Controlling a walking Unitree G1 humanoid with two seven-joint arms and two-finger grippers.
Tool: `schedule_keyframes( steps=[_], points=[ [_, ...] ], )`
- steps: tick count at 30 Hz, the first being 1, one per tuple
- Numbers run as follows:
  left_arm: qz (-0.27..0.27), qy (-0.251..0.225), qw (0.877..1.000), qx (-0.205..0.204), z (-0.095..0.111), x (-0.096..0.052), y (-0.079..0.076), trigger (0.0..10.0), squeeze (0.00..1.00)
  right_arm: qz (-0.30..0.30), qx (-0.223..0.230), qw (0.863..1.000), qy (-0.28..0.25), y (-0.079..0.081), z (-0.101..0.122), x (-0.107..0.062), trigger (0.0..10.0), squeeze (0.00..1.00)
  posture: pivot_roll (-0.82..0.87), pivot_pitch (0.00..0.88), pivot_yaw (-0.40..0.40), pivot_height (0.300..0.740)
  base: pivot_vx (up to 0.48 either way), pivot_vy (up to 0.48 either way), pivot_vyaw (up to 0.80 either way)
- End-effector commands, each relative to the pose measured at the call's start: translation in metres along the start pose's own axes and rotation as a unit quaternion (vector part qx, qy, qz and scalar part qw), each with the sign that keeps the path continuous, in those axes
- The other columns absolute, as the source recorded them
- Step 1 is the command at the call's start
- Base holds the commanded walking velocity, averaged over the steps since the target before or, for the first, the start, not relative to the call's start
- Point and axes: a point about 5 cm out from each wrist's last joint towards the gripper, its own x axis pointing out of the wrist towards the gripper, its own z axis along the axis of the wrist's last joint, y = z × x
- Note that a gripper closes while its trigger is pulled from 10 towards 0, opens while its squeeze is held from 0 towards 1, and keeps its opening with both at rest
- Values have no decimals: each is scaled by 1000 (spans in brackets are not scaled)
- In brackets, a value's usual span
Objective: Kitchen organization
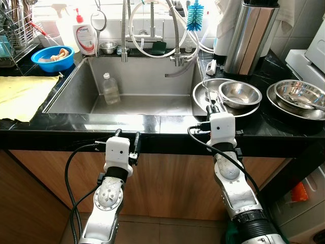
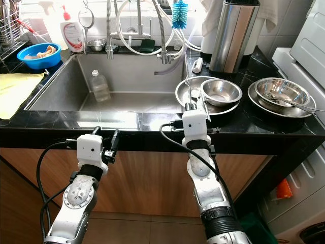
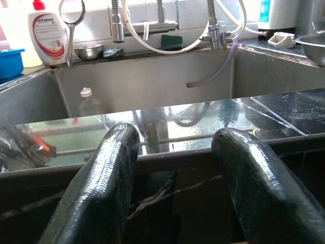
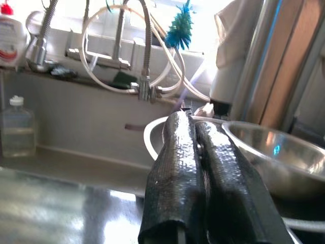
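Note:
My right gripper (image 1: 209,105) is shut on a thin metal utensil. It reaches over the counter's front edge to the near rim of a steel plate (image 1: 199,90). A steel bowl (image 1: 239,93) sits on that plate, just right of the fingertips (image 4: 183,122). My left gripper (image 1: 127,136) is open and empty, level with the black counter edge (image 3: 167,157) in front of the sink (image 1: 76,86). A clear plastic bottle (image 1: 110,89) stands inside the sink at its left side. More steel bowls (image 1: 299,96), with a utensil in them, are stacked on the counter at the far right.
A yellow cloth (image 1: 23,94) lies left of the sink, a blue bowl (image 1: 52,57) behind it. A soap bottle (image 1: 85,34), a small steel bowl (image 1: 107,47), taps with hoses (image 1: 152,30) and a blue brush (image 1: 194,15) line the back. A tall steel canister (image 1: 251,38) stands back right.

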Motion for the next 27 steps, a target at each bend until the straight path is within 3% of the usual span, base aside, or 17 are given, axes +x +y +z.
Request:
schedule_keyframes(
  steps=[1, 8, 11, 14, 21, 27],
  points=[
    [5, -2, 1000, 0, 0, 3, 0, 10000, 0, 11, -6, 999, -50, 1, 22, 9, 10000, 0, -57, 0, -7, 740, 0, 0, 0],
    [4, -7, 1000, 0, 2, 8, 1, 10000, 0, 72, 17, 995, -61, 3, 48, 48, 10000, 0, -63, 0, -2, 740, 0, 0, 0],
    [6, -11, 1000, 1, 3, 11, 1, 10000, 0, 130, 27, 991, -3, 13, 45, 68, 10000, 0, -50, 0, -12, 740, 0, 0, 0],
    [9, -15, 1000, 2, 4, 12, 1, 10000, 0, 173, 47, 981, 67, 23, 31, 71, 10000, 0, -24, 0, -24, 740, 0, 0, 0],
    [17, -20, 1000, 4, 5, 13, 4, 10000, 0, 213, 75, 970, 94, 33, 27, 72, 10000, 0, -13, 0, -34, 740, 0, 0, 0],
    [12, -22, 1000, 5, 4, 14, 1, 10000, 0, 224, 62, 963, 138, 36, 12, 68, 10000, 0, -16, 0, -27, 740, 0, 0, 0]
  ],
)
